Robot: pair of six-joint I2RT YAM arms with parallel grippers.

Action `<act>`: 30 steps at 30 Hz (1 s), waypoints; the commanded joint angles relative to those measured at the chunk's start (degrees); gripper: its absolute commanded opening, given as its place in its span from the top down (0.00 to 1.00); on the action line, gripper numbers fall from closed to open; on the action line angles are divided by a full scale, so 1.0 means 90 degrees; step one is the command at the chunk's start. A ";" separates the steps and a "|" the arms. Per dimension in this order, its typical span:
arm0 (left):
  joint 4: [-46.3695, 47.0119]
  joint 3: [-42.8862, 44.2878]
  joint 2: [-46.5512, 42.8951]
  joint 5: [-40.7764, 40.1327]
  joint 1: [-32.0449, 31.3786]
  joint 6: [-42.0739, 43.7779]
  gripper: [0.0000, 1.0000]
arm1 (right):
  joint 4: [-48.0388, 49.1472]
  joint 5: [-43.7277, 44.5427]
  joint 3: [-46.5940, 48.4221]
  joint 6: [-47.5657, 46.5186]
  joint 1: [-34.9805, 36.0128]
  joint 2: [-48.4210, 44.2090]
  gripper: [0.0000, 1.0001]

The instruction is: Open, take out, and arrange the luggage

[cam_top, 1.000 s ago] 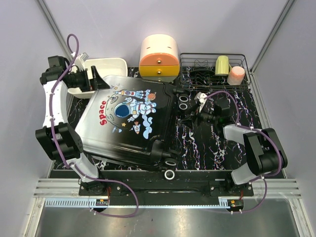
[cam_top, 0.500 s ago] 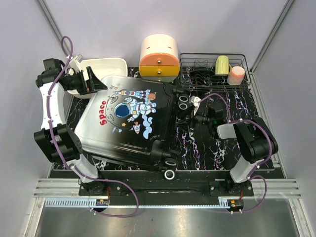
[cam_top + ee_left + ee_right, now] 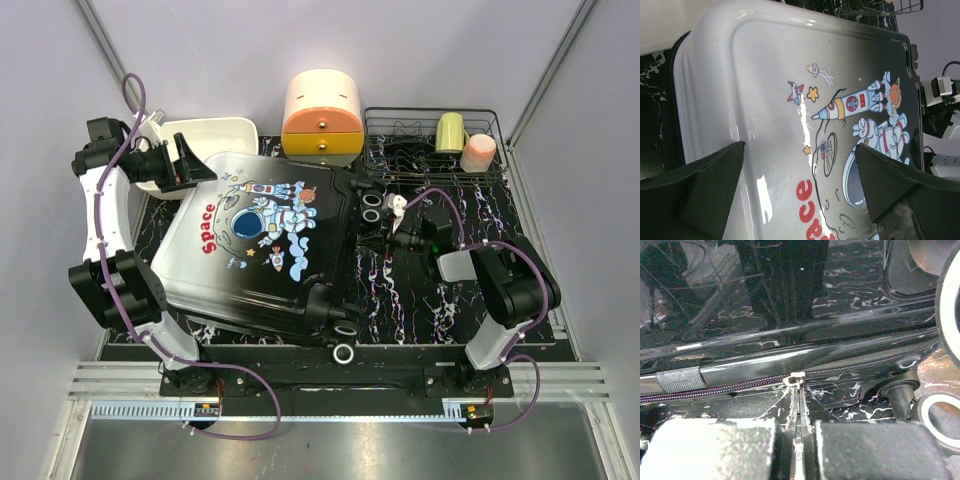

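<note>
The luggage [image 3: 260,240] lies flat and closed on the black marbled table, its astronaut and red "Space" print facing up. My left gripper [image 3: 200,163] hovers open over its white far-left corner; in the left wrist view the shell [image 3: 770,80] fills the gap between the wide-apart fingers [image 3: 715,175]. My right gripper [image 3: 378,232] sits against the luggage's right side, by the wheels. In the right wrist view its jaws [image 3: 799,395] are shut on the silver zipper pull [image 3: 796,377] of the zipper that runs along the black shell [image 3: 790,305].
A white tray [image 3: 215,132] stands behind the luggage at the far left. A cream-and-orange box [image 3: 322,112] is at the back middle. A wire rack [image 3: 435,165] at the back right holds a green cup [image 3: 450,130] and a pink cup [image 3: 478,152]. Luggage wheels [image 3: 343,352] stick out to the right.
My right gripper has moved left to the luggage's side and closed on the zipper pull. The left gripper drew back slightly to the left and stays open.
</note>
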 commanded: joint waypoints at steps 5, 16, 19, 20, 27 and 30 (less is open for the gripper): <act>0.0126 0.0654 0.0587 -0.1491 0.0162 -0.0021 0.01 | 0.0305 -0.0113 -0.0258 0.0123 0.0164 -0.0477 1.00; -0.0079 0.1075 0.1466 -0.1006 -0.0795 0.0194 0.01 | 0.0138 0.1078 -0.1391 0.0854 0.1796 -0.1883 1.00; -0.0168 0.1319 0.1642 -0.0820 -0.0961 0.0359 0.02 | -0.0475 0.1536 -0.1460 0.0243 0.1786 -0.2341 1.00; -0.0158 0.1435 0.1662 -0.0839 -0.0971 0.0515 0.03 | -0.0777 0.1683 -0.1470 -0.0098 0.1757 -0.2440 1.00; -0.0042 0.3446 0.1828 -0.1589 -0.1419 0.0889 0.01 | -0.1054 0.1371 -0.1383 0.0093 0.1649 -0.2637 1.00; 0.0659 0.2857 0.1332 -0.2410 -0.2005 0.0721 0.01 | -0.1014 0.1479 -0.1265 0.0113 0.1649 -0.2402 1.00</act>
